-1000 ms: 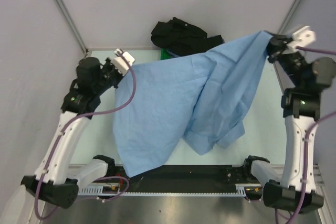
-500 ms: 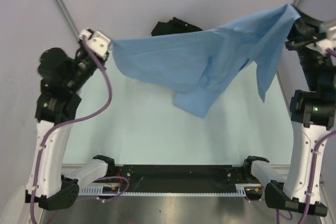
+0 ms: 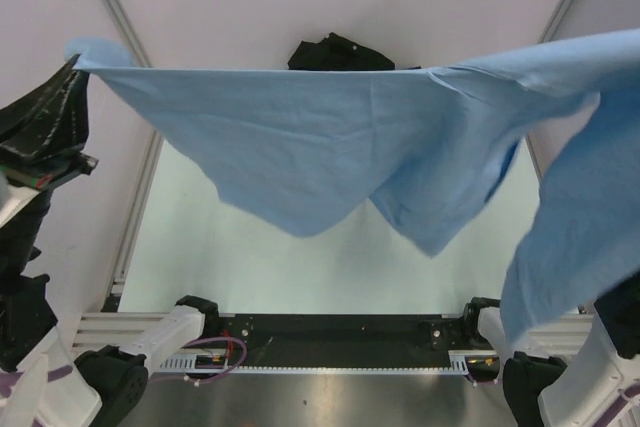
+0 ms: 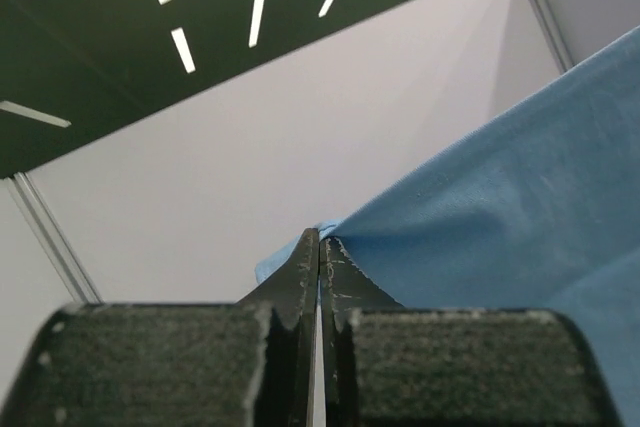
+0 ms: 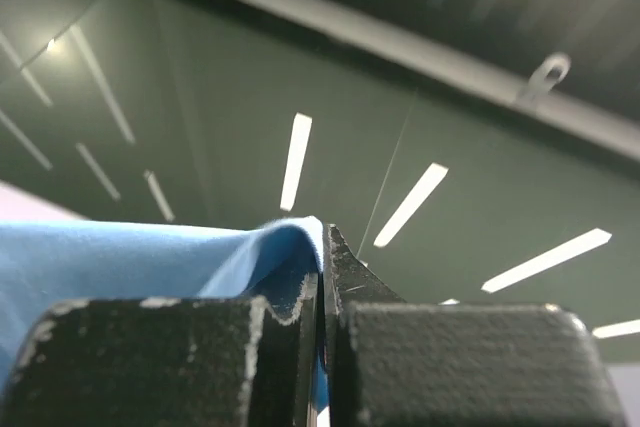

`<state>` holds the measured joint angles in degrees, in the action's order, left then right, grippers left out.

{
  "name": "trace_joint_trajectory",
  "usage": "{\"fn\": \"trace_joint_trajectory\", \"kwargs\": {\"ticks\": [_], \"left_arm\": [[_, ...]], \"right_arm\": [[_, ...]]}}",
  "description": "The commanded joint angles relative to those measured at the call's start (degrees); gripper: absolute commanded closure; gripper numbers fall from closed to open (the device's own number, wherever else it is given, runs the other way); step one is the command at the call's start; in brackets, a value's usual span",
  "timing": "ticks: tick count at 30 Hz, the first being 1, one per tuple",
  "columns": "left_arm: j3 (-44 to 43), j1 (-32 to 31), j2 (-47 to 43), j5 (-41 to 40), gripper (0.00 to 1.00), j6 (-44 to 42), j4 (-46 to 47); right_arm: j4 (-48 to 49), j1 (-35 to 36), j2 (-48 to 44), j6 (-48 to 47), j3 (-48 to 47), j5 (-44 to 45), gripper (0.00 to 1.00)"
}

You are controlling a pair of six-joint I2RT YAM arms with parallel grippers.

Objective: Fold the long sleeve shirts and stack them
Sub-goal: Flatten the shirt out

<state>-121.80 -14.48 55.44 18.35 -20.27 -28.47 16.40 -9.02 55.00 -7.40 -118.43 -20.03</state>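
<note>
The light blue shirt is stretched wide in the air, high above the table, with a fold hanging down at the middle and a sleeve part drooping at the right. My left gripper is shut on its left corner, as the left wrist view shows with cloth running off to the right. My right gripper is shut on the other edge of the shirt; in the top view its fingers are out of the frame. The black shirt lies crumpled at the back. The dark-blue checked shirt is out of view.
The pale green table lies below the raised shirt. A black rail with the arm bases runs along the near edge. Grey walls and metal posts close in the back and sides.
Both arms have risen and swung outward. The light blue shirt has gone from draping onto the table to hanging spread out high, close under the camera.
</note>
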Motion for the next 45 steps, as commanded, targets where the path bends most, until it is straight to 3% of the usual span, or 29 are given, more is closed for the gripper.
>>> {"fn": "trace_joint_trajectory", "kwargs": {"ticks": [1,9,12,18,21,25,27,33,37,41,45], "left_arm": [[-3.5,0.4,1.9,-4.6,1.00,4.0,0.7],[-2.7,0.5,2.7,-6.3,1.00,4.2,0.7],[3.4,0.5,1.1,-6.3,1.00,1.7,0.6],[30.4,0.5,-7.3,-4.8,1.00,-6.6,2.4],[50.0,0.5,-10.5,-3.3,1.00,-10.7,5.6],[65.7,0.5,-8.2,-3.4,1.00,-15.1,11.1],[72.1,0.5,-2.8,-3.8,1.00,-17.9,16.5],[69.8,1.2,18.7,-4.7,1.00,-19.7,22.3],[64.2,3.1,32.1,-6.1,1.00,-21.4,22.9],[59.7,5.3,38.6,-7.4,1.00,-21.8,21.8],[56.5,6.7,42.6,-8.8,1.00,-21.0,20.9]], "right_arm": [[2.1,0.1,5.8,-2.4,-6.8,7.0,1.00],[1.8,0.6,9.9,-4.1,-10.2,7.4,1.00],[3.4,0.9,5.6,-4.3,1.1,4.1,1.00],[0.0,0.9,-6.7,-9.7,30.3,-9.1,1.00],[-2.0,0.9,-11.3,-14.3,45.4,-14.2,1.00],[-3.8,2.1,-11.2,-21.1,59.8,-19.7,1.00],[-3.6,5.3,-6.9,-25.1,65.7,-16.6,1.00],[3.7,12.4,9.2,-30.3,72.2,-13.1,1.00],[8.3,15.7,23.9,-32.1,69.3,-10.1,1.00],[10.5,16.7,33.2,-34.2,64.3,-8.5,1.00],[7.7,16.9,37.2,-37.6,60.7,-7.9,0.83]]}}
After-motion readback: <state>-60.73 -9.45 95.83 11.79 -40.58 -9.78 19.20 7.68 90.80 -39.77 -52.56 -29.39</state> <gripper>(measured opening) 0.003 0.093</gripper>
